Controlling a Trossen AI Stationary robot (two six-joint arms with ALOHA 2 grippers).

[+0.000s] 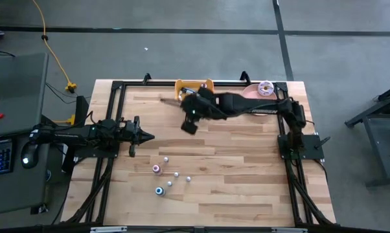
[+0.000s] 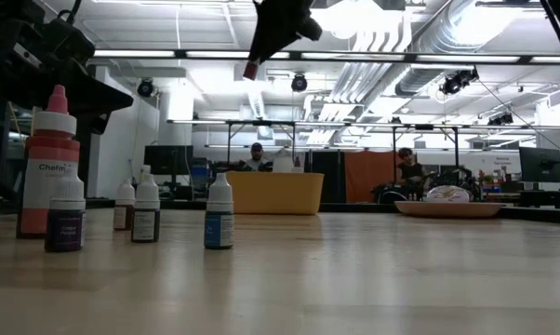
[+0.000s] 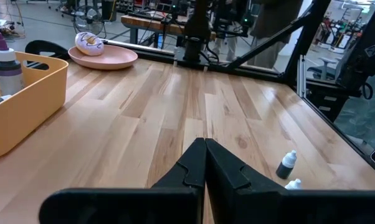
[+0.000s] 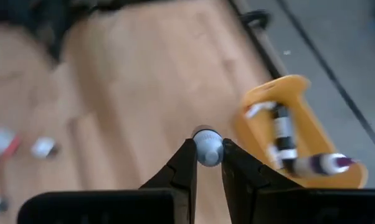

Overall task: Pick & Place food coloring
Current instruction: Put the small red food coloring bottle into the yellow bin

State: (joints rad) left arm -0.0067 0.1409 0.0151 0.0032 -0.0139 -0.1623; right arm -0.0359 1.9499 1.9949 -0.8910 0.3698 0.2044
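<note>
Across the wooden table (image 1: 234, 194) we see our two dark arms. Our right arm reaches from the right side toward the far edge, where the yellow bin (image 1: 194, 87) stands beside a pink plate (image 1: 250, 92) with a donut (image 1: 265, 87). Our right gripper (image 4: 207, 155) hangs above the table near the bin, pinching a small bottle (image 4: 207, 147) by its whitish cap. Our left gripper (image 1: 145, 136) waits at the left side, fingers pressed together. Several bottles (image 4: 287, 140) are already in the bin. Other little bottles (image 1: 167, 175) stand loose on the near middle of the table.
</note>
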